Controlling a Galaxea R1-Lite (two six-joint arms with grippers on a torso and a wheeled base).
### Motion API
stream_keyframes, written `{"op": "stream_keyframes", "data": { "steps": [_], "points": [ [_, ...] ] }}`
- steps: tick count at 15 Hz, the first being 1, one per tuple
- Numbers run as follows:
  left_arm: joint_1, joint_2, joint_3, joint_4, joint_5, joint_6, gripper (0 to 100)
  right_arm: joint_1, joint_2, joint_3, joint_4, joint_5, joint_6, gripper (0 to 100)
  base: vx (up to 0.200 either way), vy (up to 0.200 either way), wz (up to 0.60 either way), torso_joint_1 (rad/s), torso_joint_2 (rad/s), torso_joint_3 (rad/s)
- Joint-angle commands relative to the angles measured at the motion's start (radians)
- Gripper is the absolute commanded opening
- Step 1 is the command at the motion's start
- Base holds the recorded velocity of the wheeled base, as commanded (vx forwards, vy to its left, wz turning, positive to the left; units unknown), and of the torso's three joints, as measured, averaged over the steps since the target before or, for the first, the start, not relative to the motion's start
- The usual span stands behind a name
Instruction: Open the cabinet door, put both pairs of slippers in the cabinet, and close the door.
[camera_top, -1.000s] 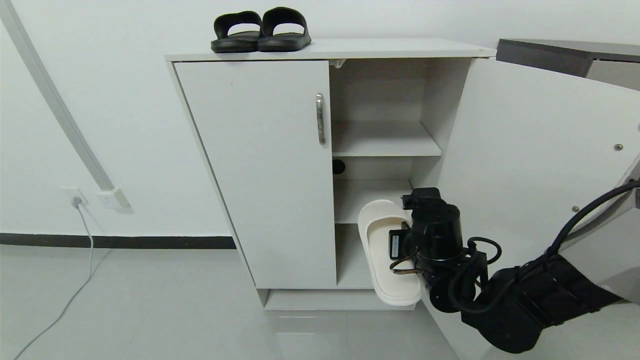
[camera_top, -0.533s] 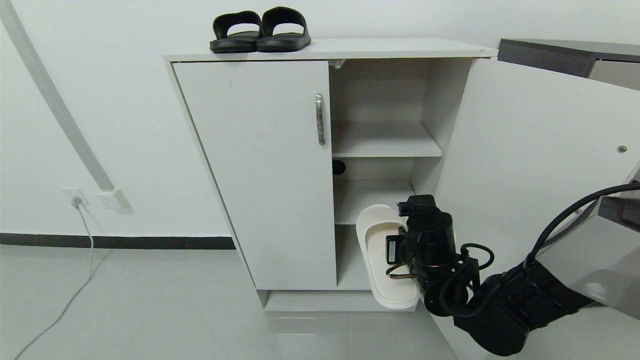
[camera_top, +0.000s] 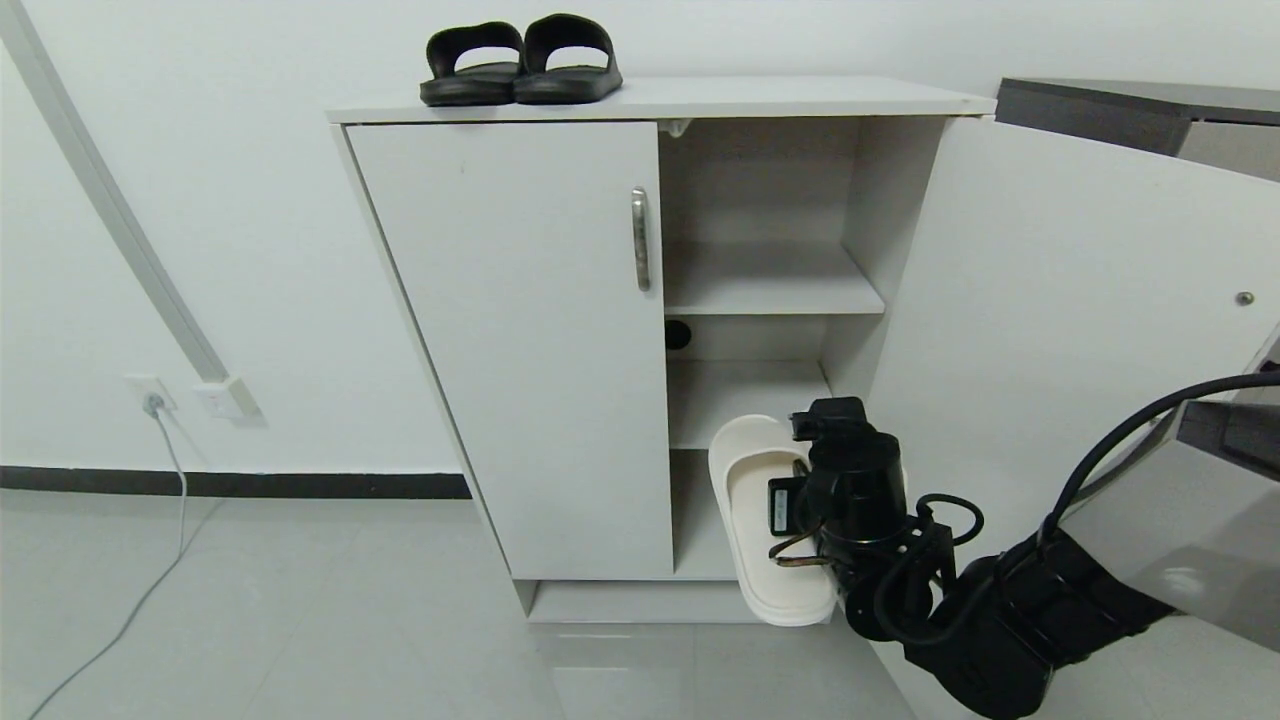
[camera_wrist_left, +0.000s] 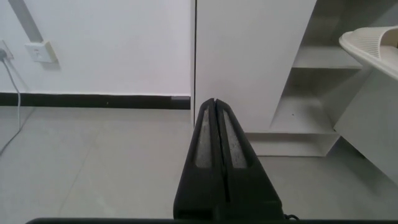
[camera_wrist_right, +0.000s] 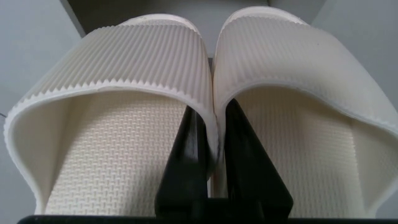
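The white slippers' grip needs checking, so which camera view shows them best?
The right wrist view: the white slippers sit side by side, the right gripper shut on their adjoining walls. The head view shows them broad side on before the cabinet, partly hidden. The left wrist view catches one edge.

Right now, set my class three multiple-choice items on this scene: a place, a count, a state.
1. Where do the black rubber slippers rest? A atop the white wooden cabinet B on the floor C on a shelf
2. How many cabinet doors stand open? A none B one C two
3. The right end effector is: A open B shut on the cream ribbed slippers C shut, empty
Key: 1 A, they sit on its top; 2 B, right door stands open, left door shut; 3 B, fingers pinch both slippers' walls.
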Motion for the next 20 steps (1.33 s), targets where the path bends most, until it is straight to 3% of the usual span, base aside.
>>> {"op": "stream_keyframes", "data": {
  "steps": [1,5,17,20],
  "points": [
    [0.002,0.002,0.0,0.0,0.0,-0.001,0,0.0,-0.001,0.0,-0.003,0.0,0.0,0,0.0,0.0,0.0,0.0,0.0,0.0],
    [0.0,0.002,-0.001,0.002,-0.006,0.008,0,0.003,0.011,-0.02,-0.006,0.01,-0.007,0,0.0,0.0,0.0,-0.002,0.0,-0.025],
    [0.002,0.002,0.0,0.0,-0.004,0.014,0,0.0,0.036,-0.065,-0.021,0.023,-0.021,0,0.0,0.0,0.0,0.004,0.0,-0.179],
    [0.0,0.002,0.0,0.0,-0.006,0.013,0,0.0,0.102,-0.046,-0.233,0.019,-0.096,0,0.0,0.0,0.0,0.0,0.0,0.0]
  ]
}}
